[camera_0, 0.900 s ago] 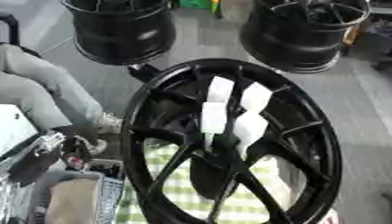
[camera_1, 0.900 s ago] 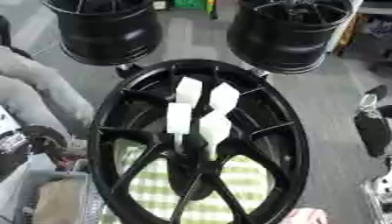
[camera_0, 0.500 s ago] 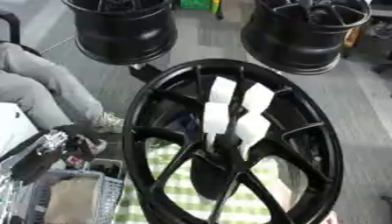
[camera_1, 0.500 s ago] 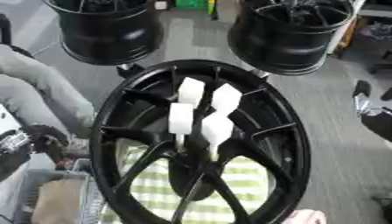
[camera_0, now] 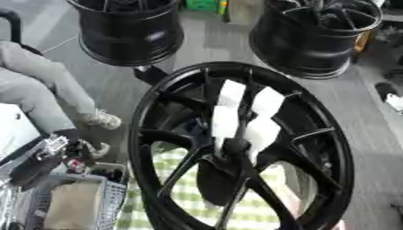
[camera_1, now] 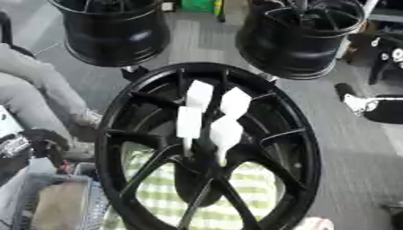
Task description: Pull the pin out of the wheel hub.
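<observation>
1. Black wheel hub [camera_1: 208, 148] stands tilted mid-view, over a green-checked cloth [camera_1: 177, 202].
2. Four white tags [camera_1: 206, 110] sit on the spokes above its centre; pin not distinguishable.
3. Left robot hand [camera_0: 47, 155] low at left edge beside a grey basket [camera_0: 71, 204]; finger state: cannot tell.
4. Right robot hand is at the right edge.
5. Two more black rims [camera_0: 130, 29] on the floor behind.

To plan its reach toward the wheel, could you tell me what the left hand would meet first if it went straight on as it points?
Probably the person's pale shoe: the left hand points up and rightward at it, left of the wheel rim. Depth is unclear.
</observation>
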Robot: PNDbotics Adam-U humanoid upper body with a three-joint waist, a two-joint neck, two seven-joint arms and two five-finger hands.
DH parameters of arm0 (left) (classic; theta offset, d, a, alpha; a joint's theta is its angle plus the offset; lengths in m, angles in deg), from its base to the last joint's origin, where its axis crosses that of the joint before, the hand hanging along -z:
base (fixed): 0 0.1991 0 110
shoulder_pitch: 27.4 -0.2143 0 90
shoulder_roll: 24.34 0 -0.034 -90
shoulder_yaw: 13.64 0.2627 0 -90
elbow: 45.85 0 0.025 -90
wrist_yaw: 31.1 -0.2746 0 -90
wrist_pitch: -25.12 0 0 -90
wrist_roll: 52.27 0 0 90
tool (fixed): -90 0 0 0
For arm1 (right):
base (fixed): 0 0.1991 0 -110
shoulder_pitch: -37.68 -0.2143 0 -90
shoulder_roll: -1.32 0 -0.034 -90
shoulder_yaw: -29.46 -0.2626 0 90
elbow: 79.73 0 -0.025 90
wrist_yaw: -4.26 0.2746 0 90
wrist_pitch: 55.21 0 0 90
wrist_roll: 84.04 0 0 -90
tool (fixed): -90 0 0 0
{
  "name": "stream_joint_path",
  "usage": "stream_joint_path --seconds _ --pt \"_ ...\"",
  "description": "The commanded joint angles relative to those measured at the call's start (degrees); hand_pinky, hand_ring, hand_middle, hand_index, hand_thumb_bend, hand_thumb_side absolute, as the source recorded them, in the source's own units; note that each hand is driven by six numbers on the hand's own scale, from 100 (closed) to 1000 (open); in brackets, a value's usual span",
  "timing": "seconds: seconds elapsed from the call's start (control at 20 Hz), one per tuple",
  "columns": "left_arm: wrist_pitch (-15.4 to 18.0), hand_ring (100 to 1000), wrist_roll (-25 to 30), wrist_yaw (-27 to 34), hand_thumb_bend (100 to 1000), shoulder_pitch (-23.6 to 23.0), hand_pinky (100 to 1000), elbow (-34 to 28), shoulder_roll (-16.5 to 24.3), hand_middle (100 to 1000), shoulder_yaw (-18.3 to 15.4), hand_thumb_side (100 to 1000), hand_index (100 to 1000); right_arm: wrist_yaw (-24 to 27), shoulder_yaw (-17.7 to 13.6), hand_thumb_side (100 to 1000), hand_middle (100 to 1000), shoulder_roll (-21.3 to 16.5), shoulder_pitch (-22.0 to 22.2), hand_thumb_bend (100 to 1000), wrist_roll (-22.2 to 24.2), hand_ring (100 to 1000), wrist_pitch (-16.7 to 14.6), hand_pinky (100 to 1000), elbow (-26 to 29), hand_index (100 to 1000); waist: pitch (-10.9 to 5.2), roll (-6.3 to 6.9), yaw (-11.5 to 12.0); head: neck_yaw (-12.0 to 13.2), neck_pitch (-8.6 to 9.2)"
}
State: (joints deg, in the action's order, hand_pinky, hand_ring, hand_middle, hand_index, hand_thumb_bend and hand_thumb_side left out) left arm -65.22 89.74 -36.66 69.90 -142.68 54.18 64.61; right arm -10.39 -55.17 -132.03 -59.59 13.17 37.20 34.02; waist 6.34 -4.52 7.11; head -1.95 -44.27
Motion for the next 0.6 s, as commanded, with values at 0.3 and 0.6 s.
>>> stream_joint_path --seconds 0.3,0.6 --pt "0.4 461 0.0 0.0 100 0.6 584 -0.6 1.4 596 1.0 904 703 0.8 7.7 323 841 -2.4 -9.4 278 15.1 468 -0.7 697 0.8 967 -0.34 -0.18 0.9 -1.1 0.15" --pt "0.7 461 0.0 -0.1 100 0.9 584 -0.4 1.5 596 1.3 905 703 0.4 12.2 298 844 -0.1 -14.4 302 21.9 458 -0.1 695 0.8 969 0.26 -0.23 1.4 -1.6 0.15"
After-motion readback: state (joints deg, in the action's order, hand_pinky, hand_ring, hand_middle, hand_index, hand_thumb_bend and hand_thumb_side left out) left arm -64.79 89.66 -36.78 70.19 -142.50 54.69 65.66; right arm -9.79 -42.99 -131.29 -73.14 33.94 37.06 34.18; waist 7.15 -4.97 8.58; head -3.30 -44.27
